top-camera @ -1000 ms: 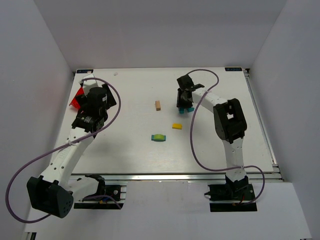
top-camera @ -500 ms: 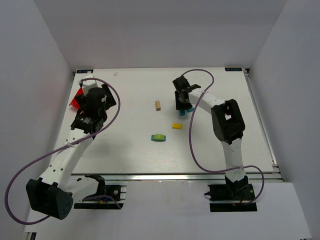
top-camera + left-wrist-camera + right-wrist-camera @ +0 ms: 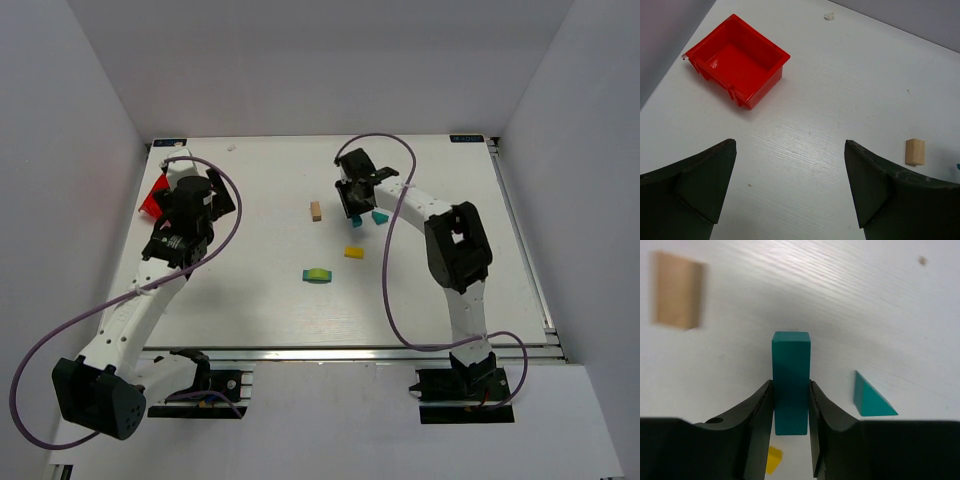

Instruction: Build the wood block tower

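My right gripper [image 3: 791, 390] is shut on a teal rectangular block [image 3: 791, 375], which stands on end between the fingers. In the top view this gripper [image 3: 352, 207] is at the back middle of the table. A teal triangle block [image 3: 870, 396] lies just to its right [image 3: 380, 217]. A tan block [image 3: 316, 210] lies to its left and a yellow block [image 3: 354, 252] lies nearer the arms. The wood block tower [image 3: 317, 274] is a low teal piece with a yellow-green piece in it. My left gripper [image 3: 790, 144] is open over bare table.
A red plastic bin [image 3: 737, 60] sits empty at the back left [image 3: 153, 200], beyond my left gripper [image 3: 212, 195]. The tan block [image 3: 915, 151] shows to the right of the left fingers. White walls enclose the table on three sides.
My right gripper has shut on the teal rectangular block and moved slightly left and up. The teal triangle has come into view to its right. The left arm has barely moved.
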Motion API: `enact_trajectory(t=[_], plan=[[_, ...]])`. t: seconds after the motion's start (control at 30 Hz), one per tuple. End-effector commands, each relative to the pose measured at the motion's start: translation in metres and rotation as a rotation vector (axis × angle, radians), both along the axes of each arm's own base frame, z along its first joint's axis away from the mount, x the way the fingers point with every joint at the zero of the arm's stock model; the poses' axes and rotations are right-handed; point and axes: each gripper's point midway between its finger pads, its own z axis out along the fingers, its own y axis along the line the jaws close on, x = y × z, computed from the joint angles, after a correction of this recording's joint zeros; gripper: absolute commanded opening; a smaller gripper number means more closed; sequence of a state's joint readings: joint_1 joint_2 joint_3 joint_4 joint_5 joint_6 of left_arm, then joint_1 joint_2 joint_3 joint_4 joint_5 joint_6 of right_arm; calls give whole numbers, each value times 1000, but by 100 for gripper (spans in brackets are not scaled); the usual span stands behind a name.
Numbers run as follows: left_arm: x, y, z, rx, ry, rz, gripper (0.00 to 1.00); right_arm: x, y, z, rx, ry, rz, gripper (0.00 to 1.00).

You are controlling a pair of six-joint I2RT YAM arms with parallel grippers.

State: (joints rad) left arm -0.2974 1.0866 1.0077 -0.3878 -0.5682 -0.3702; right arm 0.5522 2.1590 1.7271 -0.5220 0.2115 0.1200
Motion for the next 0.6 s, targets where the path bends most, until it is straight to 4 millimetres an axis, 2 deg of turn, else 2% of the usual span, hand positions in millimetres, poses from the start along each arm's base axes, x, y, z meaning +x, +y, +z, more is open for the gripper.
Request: enact_trajectory(t=[0.0,0.03,0.07,0.17,0.2,0.23,0.27,0.37,0.47,0.5,0.57], plan=[[-2,-10,10,-22,-32,-59,98,-9,55,97,186,-208,393,17],[-3,-10,10,-22,-32,-62,98,-12,63,108,205,-251,469,17],[-4,-10,12,-25,-36,-63,98,-26,71,119,221,-279,595,17],[-7,-6,16,-12,-50,-50,98,-61,91,128,226,-285,866,18],[-9,-3,17,-5,-52,-41,98,-72,98,128,211,-273,925,18],[-10,1,18,13,-51,-29,98,-83,94,117,182,-212,960,18],[-11,3,18,21,-50,-17,98,-82,96,122,142,-237,1012,17],[-13,9,17,37,-43,9,98,-93,98,113,79,-202,1101,17],[-12,11,16,50,-41,21,98,-104,105,114,67,-219,1174,16],[-11,12,14,55,-35,28,98,-114,108,103,60,-199,1206,15],[-11,14,13,64,-27,35,98,-126,111,95,15,-194,1247,14]])
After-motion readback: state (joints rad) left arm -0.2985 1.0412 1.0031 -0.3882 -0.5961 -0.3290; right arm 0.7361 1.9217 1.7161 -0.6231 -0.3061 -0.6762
